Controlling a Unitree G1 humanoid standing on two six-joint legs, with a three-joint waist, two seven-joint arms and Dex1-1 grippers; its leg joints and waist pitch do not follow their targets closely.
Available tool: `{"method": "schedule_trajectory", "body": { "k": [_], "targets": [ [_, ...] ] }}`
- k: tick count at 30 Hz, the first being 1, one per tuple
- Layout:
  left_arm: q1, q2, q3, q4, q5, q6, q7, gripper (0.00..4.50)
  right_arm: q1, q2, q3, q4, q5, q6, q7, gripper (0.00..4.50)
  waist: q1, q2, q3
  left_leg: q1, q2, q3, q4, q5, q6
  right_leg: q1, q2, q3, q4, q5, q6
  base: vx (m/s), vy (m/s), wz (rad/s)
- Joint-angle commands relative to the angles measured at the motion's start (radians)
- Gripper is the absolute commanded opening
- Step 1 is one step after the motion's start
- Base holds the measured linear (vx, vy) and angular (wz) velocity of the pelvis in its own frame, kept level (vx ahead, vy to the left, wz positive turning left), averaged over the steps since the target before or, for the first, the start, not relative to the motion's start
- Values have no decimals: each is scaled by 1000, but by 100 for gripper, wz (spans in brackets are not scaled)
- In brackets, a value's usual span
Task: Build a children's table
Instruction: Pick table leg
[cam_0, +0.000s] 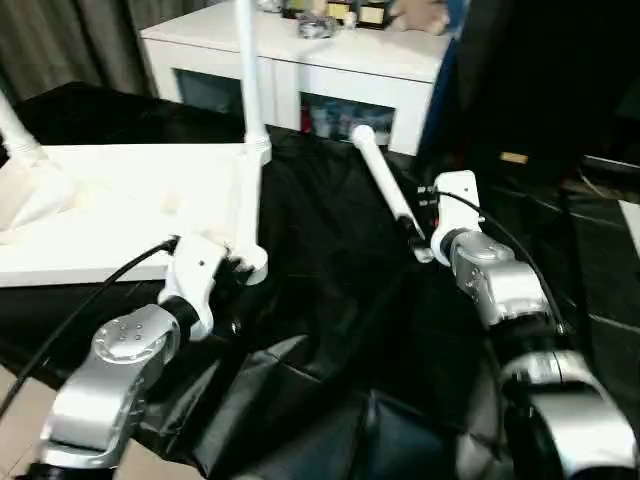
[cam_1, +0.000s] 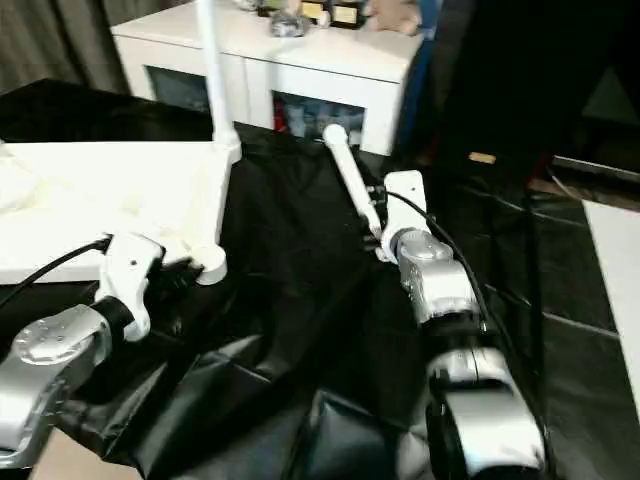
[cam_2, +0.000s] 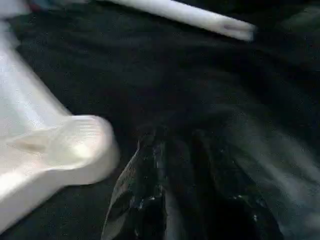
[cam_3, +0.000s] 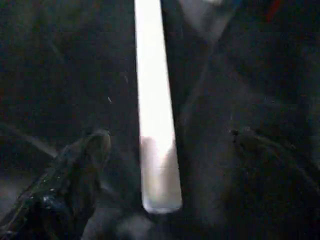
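The children's table top (cam_0: 120, 200) lies upside down on the black cloth, ribbed underside up. One white leg (cam_0: 247, 70) stands upright in its far right corner, and another leg (cam_0: 18, 135) rises at the left edge. My left gripper (cam_0: 238, 268) sits beside the empty near right corner socket (cam_2: 75, 145), jaws only slightly apart with nothing between them. A loose leg (cam_0: 385, 185) lies on the cloth to the right. My right gripper (cam_3: 170, 160) is open wide around that leg's near end, its fingers (cam_3: 80, 170) standing clear of it on either side.
A white cabinet (cam_0: 300, 70) with dark glass doors stands behind the work, small items on top. The black cloth (cam_0: 330, 330) covers the surface and bunches into folds near me. Dark floor (cam_0: 600, 230) lies to the right.
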Motion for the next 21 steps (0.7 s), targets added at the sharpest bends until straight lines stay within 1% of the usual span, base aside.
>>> {"method": "schedule_trajectory", "body": {
  "k": [1, 2, 3, 4, 5, 6, 7, 8, 9, 10, 12, 13, 14, 15, 18, 19, 20, 21],
  "targets": [
    [4, 19, -19, -39, -26, 54, -49, 100, -50, -17, -1, 106, -11, -8, 29, 433, -5, 8, -54, 26, 50, -16, -80, -326, -78, 13, -70, 29, -88, -268, -171, 0, 0, 0],
    [6, 21, -22, -45, -26, 61, -54, 100, -61, -18, -8, 140, -2, -16, 46, 433, -5, 9, -53, 25, 50, -12, -79, -318, -73, 14, -68, 29, -89, -239, -180, 0, 0, 0],
    [8, 24, -24, -51, -29, 71, -56, 100, -76, -17, -13, 187, 4, -21, 73, 433, -7, 7, -54, 22, 50, -11, -78, -296, -65, 20, -68, 29, -87, -211, -187, 0, 0, 0],
    [8, 25, -25, -54, -31, 76, -56, 100, -82, -17, -13, 203, 2, -23, 79, 433, -6, 8, -55, 21, 50, -9, -77, -280, -62, 21, -68, 29, -86, -191, -190, 0, 0, 0],
    [7, 29, -26, -56, -33, 81, -56, 100, -87, -18, -12, 222, 0, -26, 86, 433, -5, 7, -57, 18, 50, -8, -76, -245, -53, 24, -66, 28, -83, -148, -198, 0, 0, 0],
    [7, 29, -26, -56, -33, 81, -56, 100, -87, -18, -12, 222, 0, -26, 86, 433, -4, 8, -60, 19, 50, -6, -73, -217, -46, 26, -65, 27, -80, -105, -208, 0, 0, 0],
    [5, 34, -28, -59, -37, 86, -57, 100, -94, -19, -13, 240, -2, -32, 89, 433, -4, 8, -61, 17, 50, -6, -73, -204, -43, 28, -65, 26, -77, -81, -213, 0, 0, 0],
    [4, 37, -29, -62, -41, 90, -56, 100, -99, -21, -12, 253, -6, -40, 87, 433, -3, 9, -65, 18, 50, -3, -69, -174, -37, 29, -62, 25, -72, -25, -221, 0, 0, 0],
    [4, 39, -29, -64, -43, 92, -53, 102, -101, -22, -17, 261, -4, -44, 85, 419, -2, 1, -66, 17, 51, 0, -67, -153, -27, 30, -60, 24, -70, 13, -230, 0, 0, 0],
    [4, 40, -28, -67, -45, 94, -51, 102, -103, -23, -20, 266, -2, -45, 83, 401, -1, 2, -66, 17, 51, 1, -67, -149, -23, 30, -60, 24, -69, 21, -233, 0, 0, 0],
    [5, 42, -25, -73, -47, 101, -50, 102, -109, -24, -31, 281, 9, -54, 89, 401, -1, 4, -68, 18, 51, 5, -63, -133, -11, 29, -58, 24, -66, 43, -237, 0, 0, 0],
    [5, 43, -23, -76, -47, 107, -52, 102, -115, -25, -33, 295, 11, -60, 96, 396, -1, 4, -68, 18, 52, 6, -63, -137, -10, 28, -58, 24, -67, 41, -238, 0, 0, 0],
    [5, 44, -22, -78, -47, 110, -54, 102, -120, -26, -35, 306, 13, -66, 102, 367, -2, 6, -65, 19, 53, 7, -65, -159, -12, 26, -58, 25, -69, 18, -237, 0, 0, 0],
    [4, 44, -21, -77, -45, 113, -55, 102, -125, -27, -36, 316, 12, -71, 107, 367, -2, 5, -63, 21, 54, 9, -66, -185, -14, 23, -58, 26, -72, -14, -235, 0, 0, 0],
    [0, 44, -22, -74, -46, 114, -55, 102, -132, -28, -37, 336, 10, -84, 124, 336, -2, 6, -58, 25, 58, 13, -70, -244, -31, 17, -60, 27, -81, -105, -224, 0, 0, 0],
    [-2, 44, -23, -73, -45, 112, -54, 102, -132, -28, -37, 337, 11, -86, 127, 336, -2, 8, -58, 25, 58, 13, -71, -248, -34, 17, -60, 27, -81, -115, -221, 0, 0, 0],
    [-3, 44, -23, -72, -45, 112, -53, 102, -132, -28, -37, 339, 11, -88, 128, 323, -1, 7, -59, 27, 59, 13, -71, -251, -39, 16, -60, 28, -81, -119, -216, 0, 0, 0],
    [-5, 44, -25, -71, -44, 110, -52, 102, -132, -27, -37, 340, 11, -91, 129, 308, 0, 7, -58, 25, 59, 12, -72, -250, -41, 17, -60, 28, -81, -120, -213, 0, 0, 0]
  ]
}}
